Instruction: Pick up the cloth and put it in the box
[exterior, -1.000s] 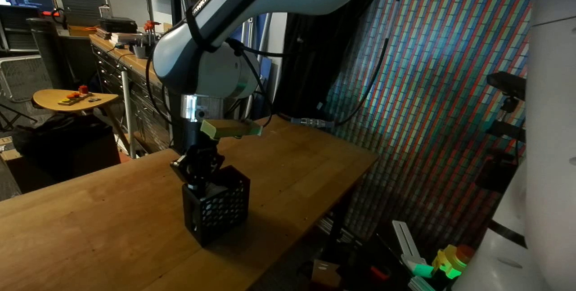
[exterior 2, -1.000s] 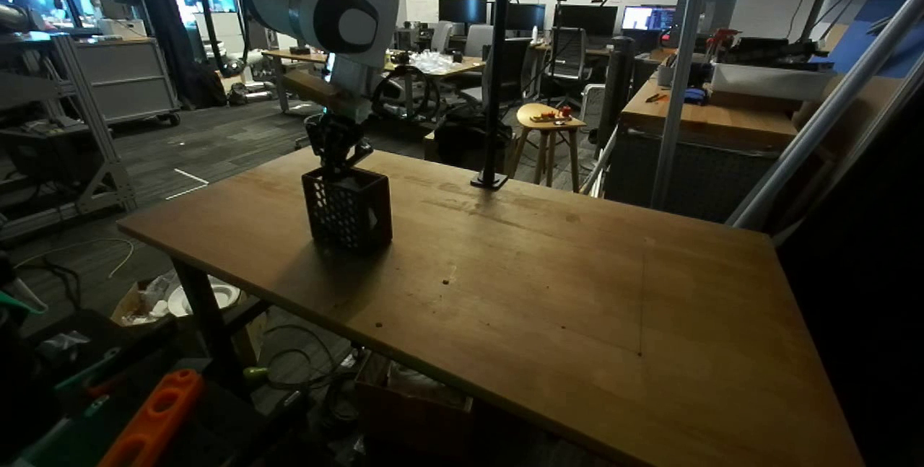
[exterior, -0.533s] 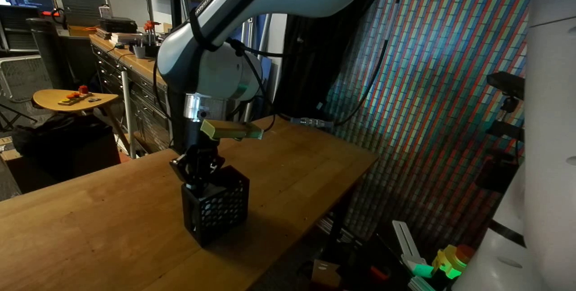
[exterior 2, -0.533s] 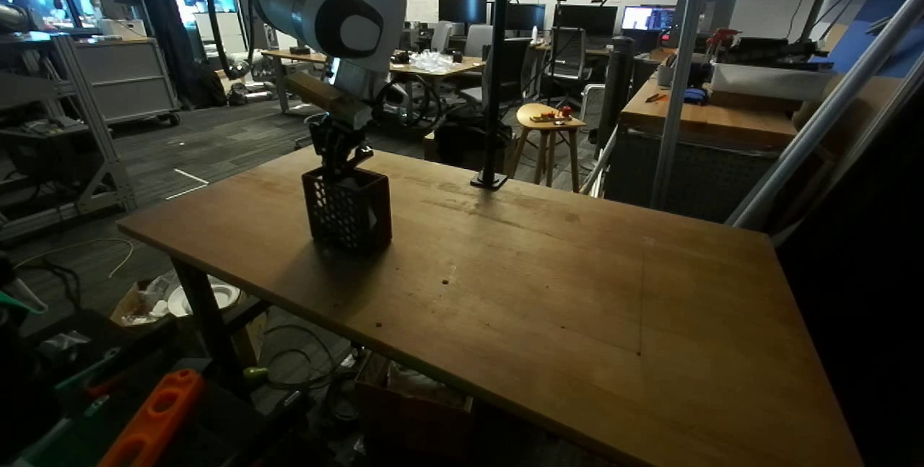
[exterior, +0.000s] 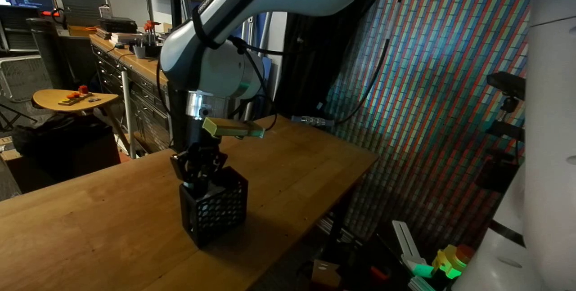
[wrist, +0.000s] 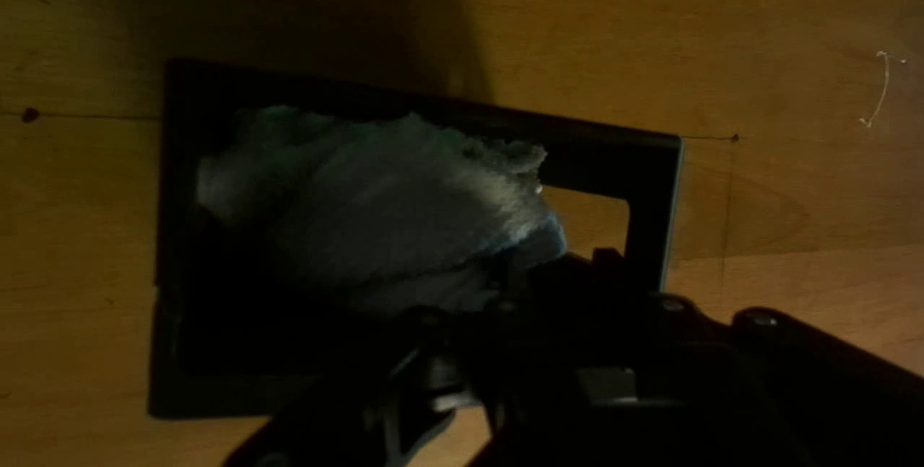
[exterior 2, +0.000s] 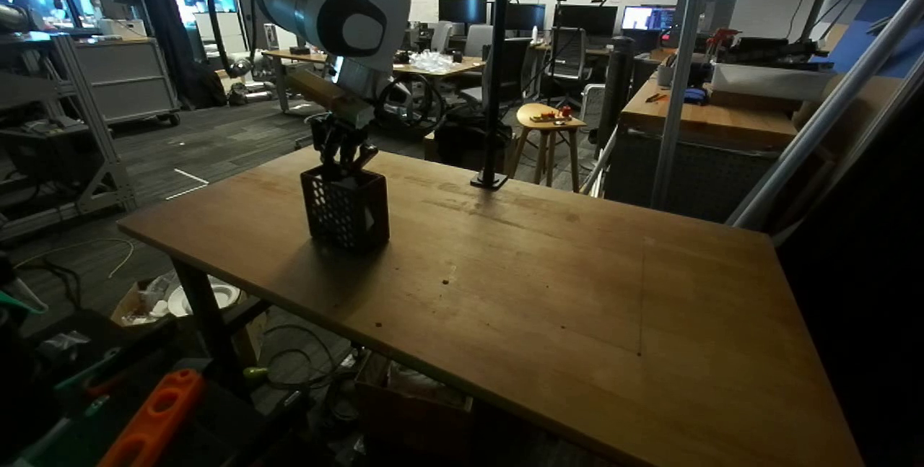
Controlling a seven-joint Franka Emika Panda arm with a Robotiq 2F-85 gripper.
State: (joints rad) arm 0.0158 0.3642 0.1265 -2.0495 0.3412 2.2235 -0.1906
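Found, against a second ago, the gripper (exterior 2: 343, 162) spread somewhat wider at the knuckles, with fingertips at the mouth of the box (exterior 2: 339, 211). Noted also a trace of movement in the box on the table (exterior 2: 577, 272), presumably from contact with the gripper. Located the cloth (wrist: 390, 200) inside the box: bunched, pale grey, rough-edged, with no part seen hanging over the rim, and showing as a pale patch through the lattice in an exterior view. Observed the box upright toward the left end of the table as framed there, set in from the corner and from both long edges. Cannot tell, with the wrist view so dark about the fingertips, how far parted or whether pinching a fold of cloth. Judge letting-go begun, and the placing therefore all but complete. Advise opening fully before any lift, then rising straight out of the box. Flag two risks: drawing the cloth back up on a snagged finger, and catching the box wall hard enough to tip it.
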